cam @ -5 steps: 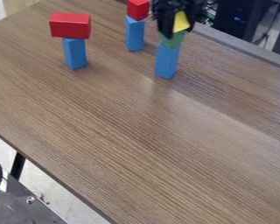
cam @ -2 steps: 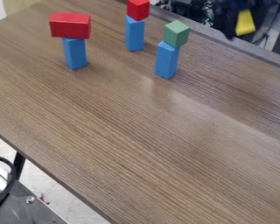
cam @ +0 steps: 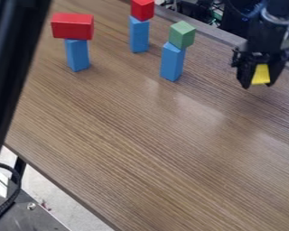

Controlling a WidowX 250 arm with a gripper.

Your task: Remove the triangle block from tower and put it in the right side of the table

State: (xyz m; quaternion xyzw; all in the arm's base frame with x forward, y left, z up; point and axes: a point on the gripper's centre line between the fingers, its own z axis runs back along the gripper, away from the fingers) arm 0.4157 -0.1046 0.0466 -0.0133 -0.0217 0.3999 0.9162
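On the wooden surface (cam: 141, 131), one red rectangular block (cam: 72, 26) tops one blue block (cam: 77, 55); next, one red cube (cam: 142, 9) tops a second blue block (cam: 139, 34); then one green cube (cam: 182, 34) tops a third blue block (cam: 172, 62). At right, one gripper (cam: 259, 83) hangs with two fingers closed on one yellow triangular block (cam: 261, 74).

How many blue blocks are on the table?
3: one under the long red block, one under the red cube, and one under the green block.
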